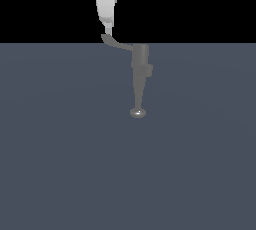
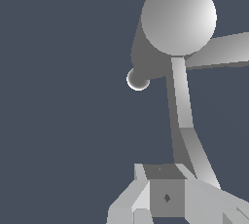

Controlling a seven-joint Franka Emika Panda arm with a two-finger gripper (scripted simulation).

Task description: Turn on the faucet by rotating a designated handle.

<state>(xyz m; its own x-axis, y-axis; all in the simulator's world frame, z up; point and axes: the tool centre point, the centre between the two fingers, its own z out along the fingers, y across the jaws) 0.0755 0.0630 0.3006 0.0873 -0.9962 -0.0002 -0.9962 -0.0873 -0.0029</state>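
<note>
The faucet (image 1: 141, 63) is a matte gray cylinder with a tapered spout ending in a rounded shiny tip (image 1: 138, 112). The handle (image 1: 116, 43) is a thin curved lever reaching from the body's top towards the exterior view's left, with a paddle end. My white gripper (image 1: 107, 30) comes down from above, and its tip rests at that paddle. In the wrist view the faucet's round top (image 2: 178, 17) and tip (image 2: 138, 79) show. The handle (image 2: 184, 121) runs to my gripper (image 2: 167, 189), whose fingers look shut and hold nothing.
A flat dark blue-gray floor (image 1: 60, 164) surrounds the faucet. In the wrist view a second gray arm (image 2: 219, 50) sticks out sideways from the faucet's round top. Nothing else is in view.
</note>
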